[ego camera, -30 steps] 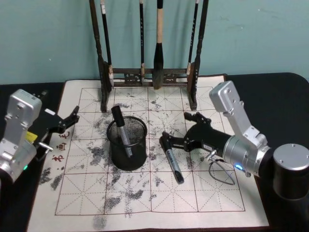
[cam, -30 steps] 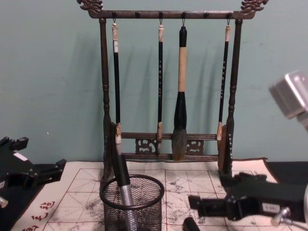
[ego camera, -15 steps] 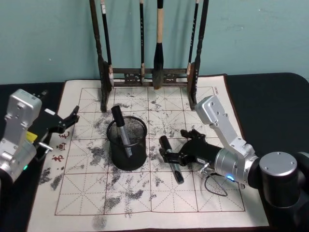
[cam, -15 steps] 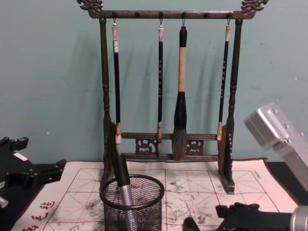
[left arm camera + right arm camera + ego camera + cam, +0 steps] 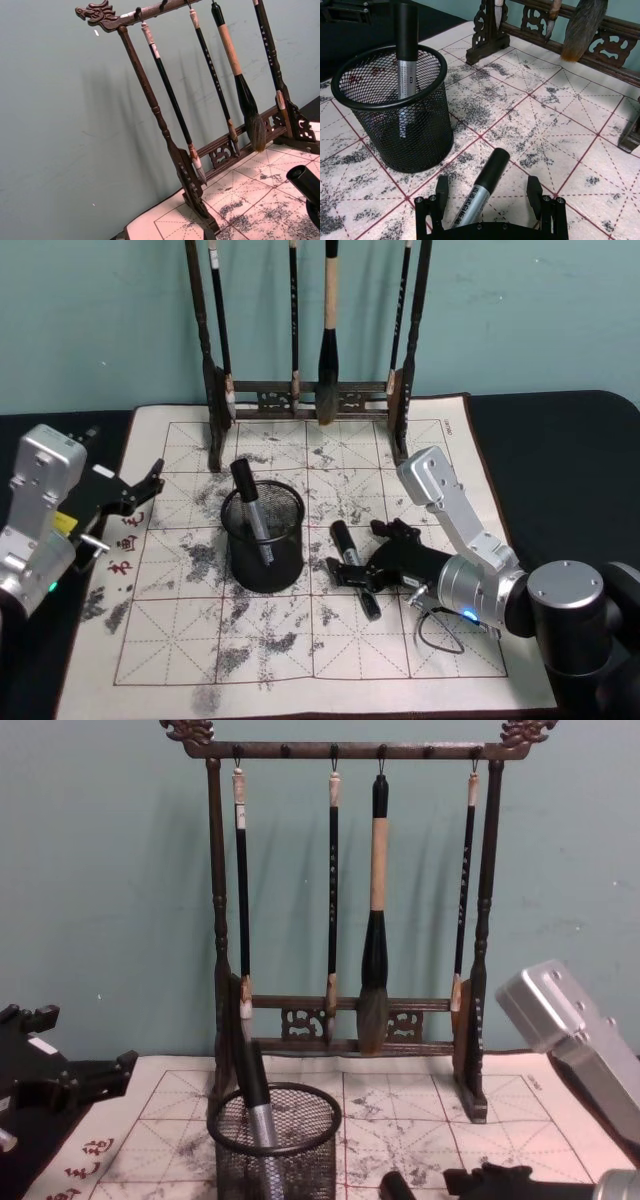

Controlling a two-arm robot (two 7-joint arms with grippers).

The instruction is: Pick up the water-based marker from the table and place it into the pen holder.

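Left hand (image 5: 140,495) parked at surface (image 5: 300,660) left edge, fingers spread. Pen holder (image 5: 263,540) centre, marker (image 5: 479,192) lying flat just right of it. Right hand (image 5: 487,187) lowered since a second ago, fingers wide astride marker; closing likely next.

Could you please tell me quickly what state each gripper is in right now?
Left gripper: open, empty, beside the white gridded felt mat's left edge.
Right gripper: open, straddling the black-capped silver marker lying on the mat, not gripping it.
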